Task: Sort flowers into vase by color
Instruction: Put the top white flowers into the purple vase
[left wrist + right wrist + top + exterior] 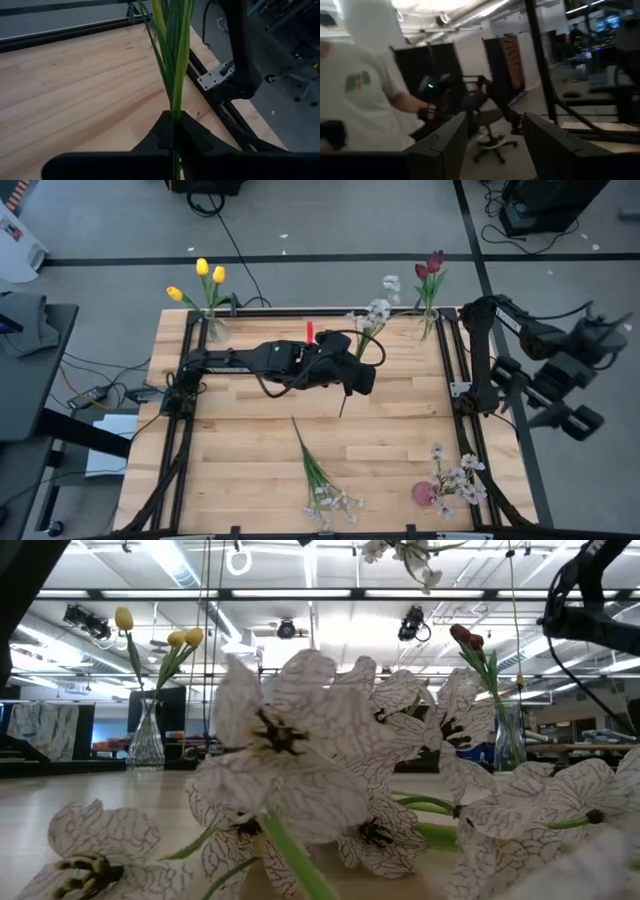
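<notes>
your left gripper (173,131) fingers clamped on the whitish spray's green stem (176,60), stem running straight out between them over the bench (75,95), your right gripper (492,135) fingers apart, holding nothing

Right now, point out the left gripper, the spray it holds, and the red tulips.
left gripper (175,131): left wrist view, between its shut fingertips.
white spray (176,60): left wrist view, on its green stems.
red tulips (431,266): high view, on the blooms.

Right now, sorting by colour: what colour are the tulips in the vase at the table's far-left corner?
Yellow tulips, clearest in the high view.
</notes>
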Robot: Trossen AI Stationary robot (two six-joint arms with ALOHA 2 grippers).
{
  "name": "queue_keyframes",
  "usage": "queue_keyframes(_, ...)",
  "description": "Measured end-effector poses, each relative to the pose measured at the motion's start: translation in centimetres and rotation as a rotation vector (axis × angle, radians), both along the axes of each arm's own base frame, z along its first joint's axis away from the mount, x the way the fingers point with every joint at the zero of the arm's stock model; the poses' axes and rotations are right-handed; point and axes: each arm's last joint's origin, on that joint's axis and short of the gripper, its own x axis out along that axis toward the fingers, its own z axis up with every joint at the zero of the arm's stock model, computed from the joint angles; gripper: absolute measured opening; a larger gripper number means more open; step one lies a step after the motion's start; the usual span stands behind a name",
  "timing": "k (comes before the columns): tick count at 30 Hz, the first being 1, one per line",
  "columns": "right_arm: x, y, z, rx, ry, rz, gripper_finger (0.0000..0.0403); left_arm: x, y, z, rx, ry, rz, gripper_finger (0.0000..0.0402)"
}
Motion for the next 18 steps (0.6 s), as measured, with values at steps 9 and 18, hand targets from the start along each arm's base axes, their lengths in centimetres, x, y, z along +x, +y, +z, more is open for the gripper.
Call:
queue_keyframes(9, 1.2, 1.8, -3.6, -0.012, 0.050, 0.185, 0.0197, 0.2, -0.5, 0.4, 0.027, -0.050, 0.019, 0.0012)
queue_keyframes(18, 4.5, 1.8, -7.5, -0.087, 0.136, 0.086, 0.0185, 0.8, -3.0, 1.9, 0.189, -0.141, -0.095, 0.0012)
